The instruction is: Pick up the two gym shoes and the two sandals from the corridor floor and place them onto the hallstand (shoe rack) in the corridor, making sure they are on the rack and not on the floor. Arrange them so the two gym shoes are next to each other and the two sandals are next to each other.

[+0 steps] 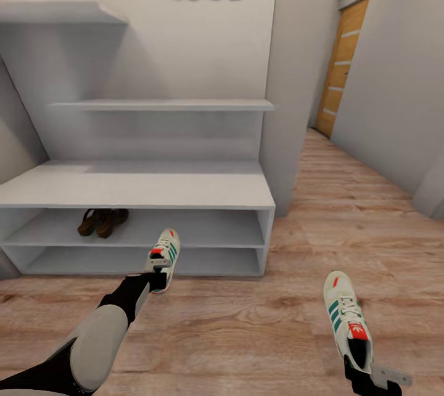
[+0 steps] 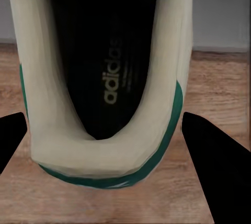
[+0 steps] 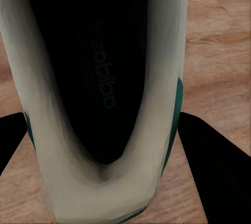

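Two white gym shoes with green stripes are each held by the heel. My left gripper is shut on one gym shoe, toe pointing at the hallstand and just in front of its lower shelves. The left wrist view shows that shoe's heel clamped between the black fingers. My right gripper is shut on the other gym shoe over the corridor floor, to the rack's right. Its heel sits between the fingers. Both brown sandals lie side by side on the upper open shelf, left part.
The rack's wide bench top and the floating shelves above it are bare. A grey wall pillar stands right of the rack. The corridor runs back to a wooden door at the far right.
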